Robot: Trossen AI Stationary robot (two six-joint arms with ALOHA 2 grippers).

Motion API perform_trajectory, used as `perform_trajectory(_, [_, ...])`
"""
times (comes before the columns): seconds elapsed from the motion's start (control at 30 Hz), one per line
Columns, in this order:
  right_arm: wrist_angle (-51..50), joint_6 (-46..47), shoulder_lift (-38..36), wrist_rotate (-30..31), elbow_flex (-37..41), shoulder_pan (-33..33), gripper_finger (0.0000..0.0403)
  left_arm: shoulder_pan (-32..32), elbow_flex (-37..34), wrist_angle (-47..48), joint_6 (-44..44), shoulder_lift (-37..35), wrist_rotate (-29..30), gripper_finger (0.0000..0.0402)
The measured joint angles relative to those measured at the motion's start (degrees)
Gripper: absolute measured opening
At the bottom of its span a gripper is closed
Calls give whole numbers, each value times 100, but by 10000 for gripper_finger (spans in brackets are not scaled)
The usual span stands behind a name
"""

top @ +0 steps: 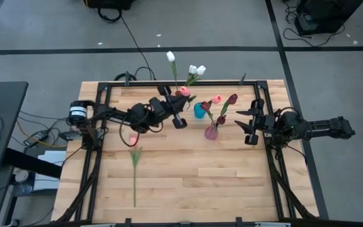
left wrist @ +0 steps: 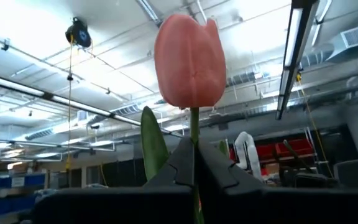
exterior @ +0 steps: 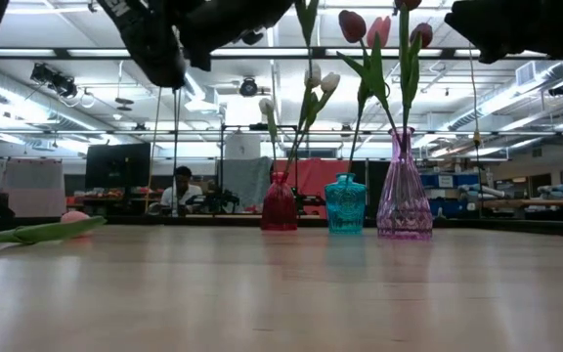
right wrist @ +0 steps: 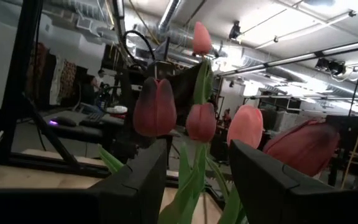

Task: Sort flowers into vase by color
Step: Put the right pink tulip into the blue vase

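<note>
My left gripper [top: 176, 106] hovers over the table's far middle, shut on a pink tulip [left wrist: 190, 55] whose head [top: 184, 92] shows beside it. My right gripper [top: 249, 125] waits open at the right, level with the vases. Its fingers frame the blooms in its wrist view without touching them. A red vase [exterior: 279, 205] holds white tulips [top: 194, 70]. The pink glass vase [top: 211, 132] holds maroon [right wrist: 155, 107] tulips. A teal vase [top: 199, 111] stands between the two. Another pink tulip [top: 134, 167] lies flat on the near left of the table. My left gripper pinches the pink tulip's stem [left wrist: 194, 127] between its two fingertips [left wrist: 178, 163], just under the head. The fingers lie across the stem. The tulip is lifted clear and stands upright, with its head above the fingers and a leaf [left wrist: 153, 144] beside them.
The three vases stand close together in a row at the far middle of the table. A black frame [top: 106, 94] runs along the table's edges. Bare wood [top: 207, 183] spreads across the near half. A person [exterior: 179, 188] sits in the room beyond the table.
</note>
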State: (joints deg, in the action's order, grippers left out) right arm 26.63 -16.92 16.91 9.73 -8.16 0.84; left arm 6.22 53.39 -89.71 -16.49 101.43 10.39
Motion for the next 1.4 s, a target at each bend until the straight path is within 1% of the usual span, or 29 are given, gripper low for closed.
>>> perform_trajectory(0.07, [-43, -13, 8, 0, 0, 0, 185, 92, 162, 85, 142, 55, -122, 5])
perform_trajectory(0.2, [-50, -25, 38, 3, 0, 0, 185, 218, 618, 3, 324, 429, -350, 4])
perform_trajectory(0.37, [-63, -40, 41, -57, 0, -7, 185, 396, 1019, -4, 442, 839, -334, 4])
perform_trajectory(0.77, [-101, -86, 48, -97, 0, -13, 185, 650, 1549, -7, 929, 1602, -312, 3])
perform_trajectory(1.0, [-109, -86, 48, -93, 0, -17, 185, 645, 1590, -11, 961, 1552, -295, 3])
perform_trajectory(1.17, [-125, -105, 48, -80, 0, -17, 185, 581, 1595, 26, 1102, 1471, 186, 3])
perform_trajectory(1.4, [-136, -108, 70, -70, 0, -16, 185, 516, 1610, -4, 1267, 1373, 398, 3])
